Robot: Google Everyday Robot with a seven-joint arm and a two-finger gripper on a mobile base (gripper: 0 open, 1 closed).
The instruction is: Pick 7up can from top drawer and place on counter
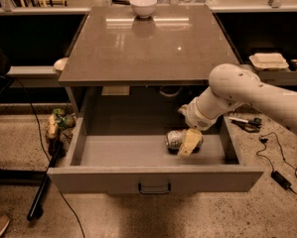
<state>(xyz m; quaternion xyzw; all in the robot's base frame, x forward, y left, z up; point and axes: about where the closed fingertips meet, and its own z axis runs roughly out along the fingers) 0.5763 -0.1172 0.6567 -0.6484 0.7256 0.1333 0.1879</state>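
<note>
Up front, the top drawer (pixel 98 180) stands open; inside, right of centre, the 7up can (pixel 174 139) lies on its side, label unreadable, your gripper (pixel 188 143) at its right end, grasp impossible to tell. Beyond, a white bowl (pixel 143 5) tops the counter (pixel 148 48).

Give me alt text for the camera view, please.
A white robot arm reaches into the open grey top drawer, its cream gripper at the small silvery 7up can lying on its side. The glossy grey-brown counter above holds a white bowl near its far edge.
</note>
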